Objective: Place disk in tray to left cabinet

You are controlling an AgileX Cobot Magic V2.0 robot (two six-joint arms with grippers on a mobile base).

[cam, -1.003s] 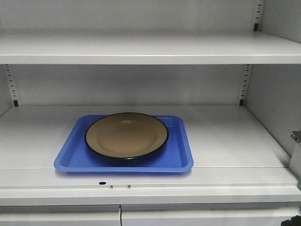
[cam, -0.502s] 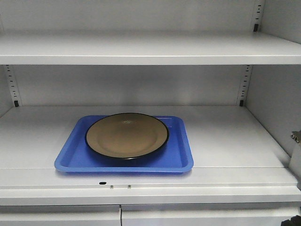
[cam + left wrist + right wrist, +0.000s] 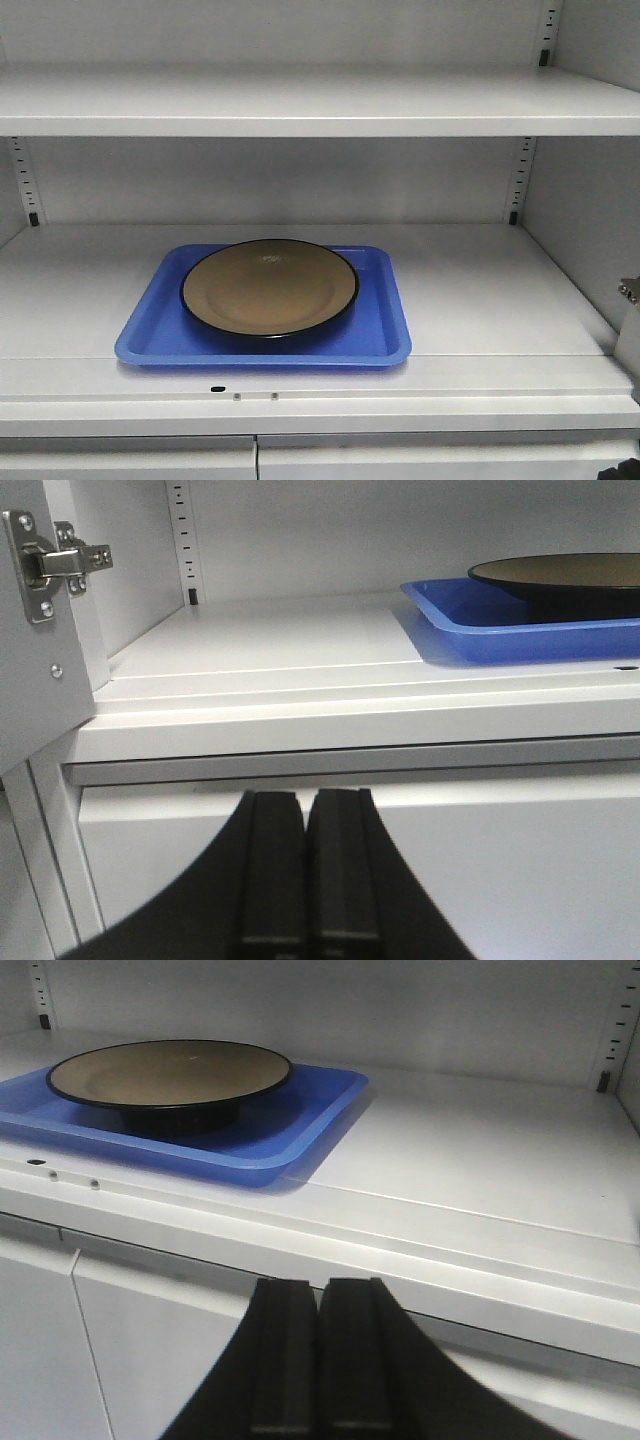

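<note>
The tan disk with its black rim lies in the blue tray, which rests on the middle shelf of the grey left cabinet. The left wrist view shows the tray and disk at the upper right, on the shelf. In the right wrist view the tray and disk sit at the upper left. My left gripper is shut and empty, below the shelf's front edge. My right gripper is also shut and empty, below the shelf's edge. Neither gripper appears in the front view.
An upper shelf spans the cabinet above the tray. The open door's hinge stands at the left, with slotted rails along the back corners. Closed lower doors run beneath the shelf.
</note>
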